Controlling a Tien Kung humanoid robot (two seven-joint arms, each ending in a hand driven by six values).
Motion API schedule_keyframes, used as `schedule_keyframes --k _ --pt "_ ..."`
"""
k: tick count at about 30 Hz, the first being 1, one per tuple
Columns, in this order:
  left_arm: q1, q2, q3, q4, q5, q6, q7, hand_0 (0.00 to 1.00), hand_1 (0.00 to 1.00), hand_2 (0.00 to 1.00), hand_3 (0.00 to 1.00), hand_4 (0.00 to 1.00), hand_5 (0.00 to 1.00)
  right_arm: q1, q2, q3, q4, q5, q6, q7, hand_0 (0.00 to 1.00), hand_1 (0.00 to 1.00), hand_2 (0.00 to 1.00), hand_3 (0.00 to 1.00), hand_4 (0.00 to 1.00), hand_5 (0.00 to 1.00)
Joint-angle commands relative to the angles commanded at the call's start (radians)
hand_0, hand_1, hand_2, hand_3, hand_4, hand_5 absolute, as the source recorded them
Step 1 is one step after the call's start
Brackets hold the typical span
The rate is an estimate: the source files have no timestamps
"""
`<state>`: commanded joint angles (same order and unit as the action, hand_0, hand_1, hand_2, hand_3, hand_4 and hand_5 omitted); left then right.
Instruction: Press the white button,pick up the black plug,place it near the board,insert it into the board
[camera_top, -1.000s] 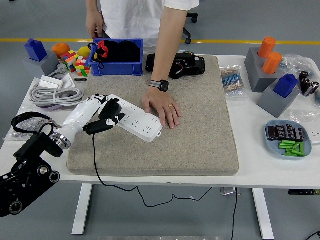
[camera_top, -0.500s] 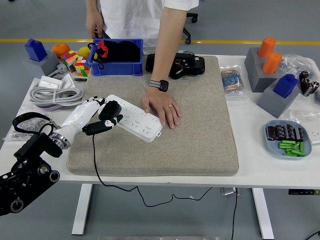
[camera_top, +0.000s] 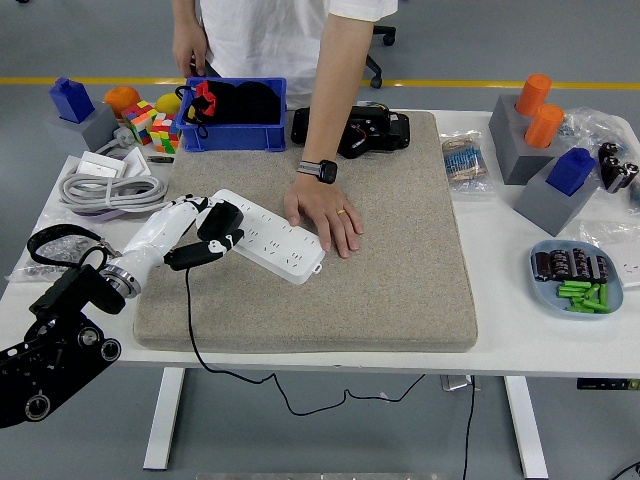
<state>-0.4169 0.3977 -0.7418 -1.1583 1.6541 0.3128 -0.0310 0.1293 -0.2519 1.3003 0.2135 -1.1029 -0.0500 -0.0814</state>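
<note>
The left hand (camera_top: 195, 228) grips the black plug (camera_top: 218, 224) over the power strip (camera_top: 272, 238) — a person's hand (camera_top: 322, 214) just beyond, likely steadying it.

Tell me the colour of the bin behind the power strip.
Blue bin, clearest in the head view.

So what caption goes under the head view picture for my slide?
Robot's left hand holds the black plug on the white power strip while a person's hand steadies it.

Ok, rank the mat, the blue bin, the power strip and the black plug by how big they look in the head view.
1. Mat
2. Blue bin
3. Power strip, close to the bin, so unsure
4. Black plug
</note>
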Motion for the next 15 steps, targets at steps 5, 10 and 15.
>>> schedule_keyframes --k 5,10,15 --pt "-0.013 -0.006 0.008 0.014 -0.007 0.000 0.000 0.998 0.950 0.847 0.787 0.739 0.824 0.000 0.001 0.004 0.000 0.000 0.000 0.000 0.612 0.581 0.576 0.580 0.653 0.388" --pt "-0.029 -0.014 0.015 0.033 -0.017 -0.001 0.000 0.998 0.948 0.845 0.786 0.738 0.824 0.001 0.001 0.006 0.000 0.000 -0.001 0.001 0.612 0.580 0.576 0.580 0.653 0.389" --pt "-0.044 -0.023 0.026 0.055 -0.029 -0.004 0.000 0.998 0.947 0.842 0.785 0.736 0.821 0.002 0.002 0.005 0.001 0.001 -0.001 0.001 0.612 0.580 0.576 0.580 0.653 0.390"
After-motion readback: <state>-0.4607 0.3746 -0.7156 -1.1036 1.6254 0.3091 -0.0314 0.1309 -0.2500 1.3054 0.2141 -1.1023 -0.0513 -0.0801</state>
